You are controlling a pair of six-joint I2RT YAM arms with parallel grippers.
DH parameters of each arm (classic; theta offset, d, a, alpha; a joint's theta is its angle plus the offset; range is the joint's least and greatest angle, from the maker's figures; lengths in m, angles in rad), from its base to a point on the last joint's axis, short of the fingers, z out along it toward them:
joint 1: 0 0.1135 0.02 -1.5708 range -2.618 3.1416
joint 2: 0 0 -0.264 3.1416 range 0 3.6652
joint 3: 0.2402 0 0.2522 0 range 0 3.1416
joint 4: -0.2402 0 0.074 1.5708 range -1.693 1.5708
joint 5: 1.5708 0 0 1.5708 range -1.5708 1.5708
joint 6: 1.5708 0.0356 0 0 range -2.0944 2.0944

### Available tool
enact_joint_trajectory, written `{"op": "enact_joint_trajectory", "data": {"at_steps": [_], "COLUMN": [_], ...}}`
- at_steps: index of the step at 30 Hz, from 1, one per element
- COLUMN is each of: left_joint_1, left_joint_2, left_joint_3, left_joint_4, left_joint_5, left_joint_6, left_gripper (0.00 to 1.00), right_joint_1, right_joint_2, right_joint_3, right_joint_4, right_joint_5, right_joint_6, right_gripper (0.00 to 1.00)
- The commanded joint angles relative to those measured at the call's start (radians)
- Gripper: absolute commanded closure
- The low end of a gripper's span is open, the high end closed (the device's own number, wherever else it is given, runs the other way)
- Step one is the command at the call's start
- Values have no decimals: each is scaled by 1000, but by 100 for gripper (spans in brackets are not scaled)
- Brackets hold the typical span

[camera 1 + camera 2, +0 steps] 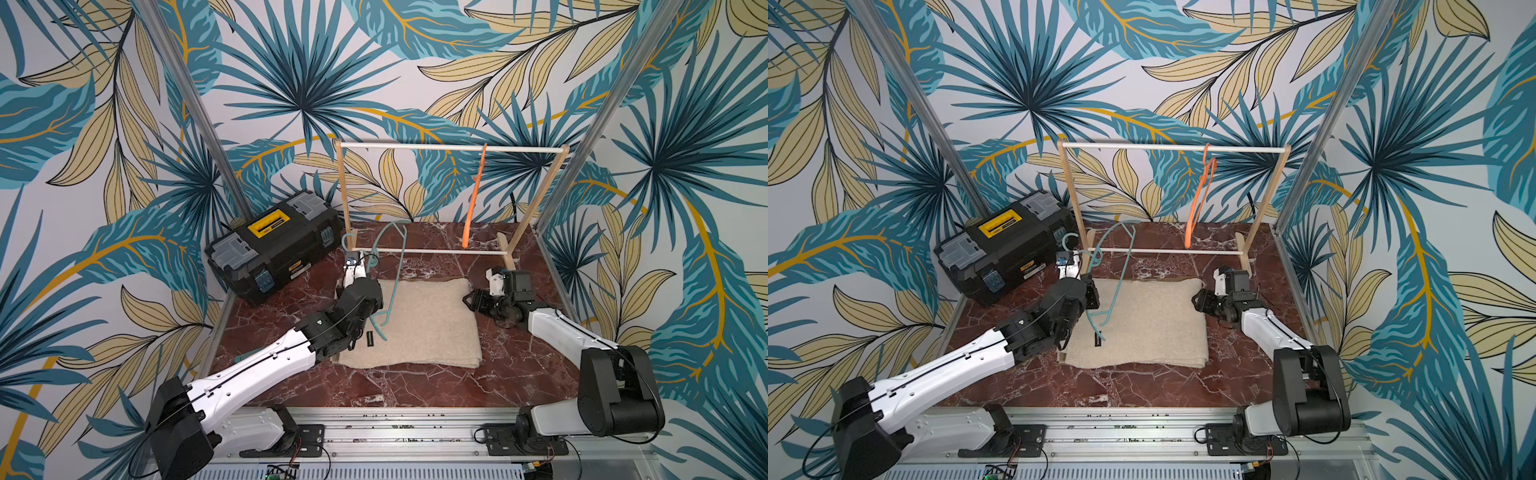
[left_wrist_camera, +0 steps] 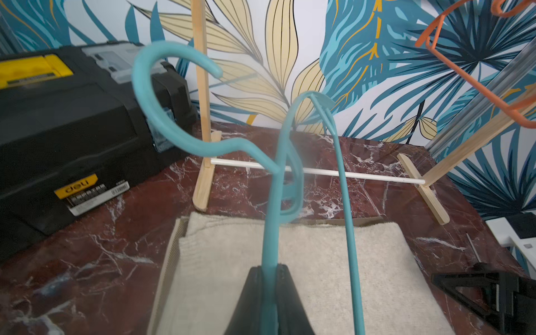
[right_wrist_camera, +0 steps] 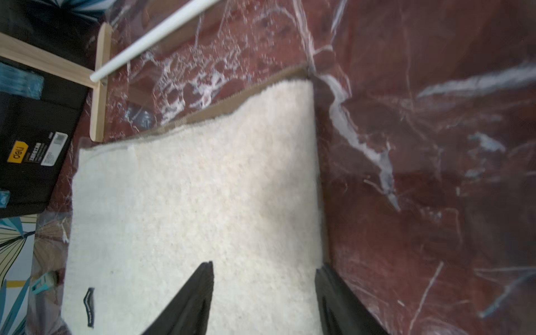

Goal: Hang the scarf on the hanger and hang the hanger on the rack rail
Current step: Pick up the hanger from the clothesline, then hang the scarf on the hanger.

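The beige scarf (image 1: 428, 324) (image 1: 1150, 328) lies folded flat on the marble table. A teal hanger (image 1: 397, 266) (image 2: 269, 226) stands tilted over the scarf's left part, its hook toward the rack. My left gripper (image 2: 268, 268) is shut on the hanger's thin bar, with the scarf (image 2: 304, 275) beneath. My right gripper (image 1: 471, 301) (image 3: 265, 265) is open at the scarf's right edge. In the right wrist view, one finger is over the scarf (image 3: 188, 203) and the other is at its border by the marble. Whether they touch the cloth cannot be told.
A wooden clothes rack (image 1: 453, 147) stands at the back with an orange hanger (image 1: 473, 195) on its top rail. Its low white crossbar (image 1: 432, 251) runs just behind the scarf. A black and yellow toolbox (image 1: 274, 245) sits at the back left.
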Motion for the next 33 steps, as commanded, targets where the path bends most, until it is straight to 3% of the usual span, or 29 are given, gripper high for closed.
{"op": "enact_joint_trajectory", "data": {"at_steps": [1, 8, 13, 18, 24, 26, 29, 33], "left_joint_1": [-57, -131, -154, -162, -162, -162, -162, -164], "left_joint_2": [14, 138, 228, 263, 278, 296, 325, 347], "left_joint_3": [-56, -123, -176, -196, -215, -219, -226, -233], "left_joint_4": [138, 201, 222, 240, 246, 257, 262, 267], "left_joint_5": [-111, -178, -156, -138, -124, -112, -95, -87], "left_joint_6": [-143, -285, -409, -430, -445, -455, -481, -498], "left_gripper": [100, 100, 100, 100, 100, 100, 100, 100], "right_joint_1": [-4, 2, 3, 5, 21, 27, 36, 42], "right_joint_2": [-48, -59, -66, -102, -55, -40, -40, -54], "right_joint_3": [-48, -75, -105, -115, -112, -113, -108, -101], "right_joint_4": [-32, -53, -75, -105, -79, -71, -71, -82], "right_joint_5": [-57, -74, -25, 82, 72, 61, 51, 35], "right_joint_6": [14, 7, 3, -18, -29, -31, -34, -38], "right_gripper": [38, 40, 41, 41, 43, 47, 68, 77]}}
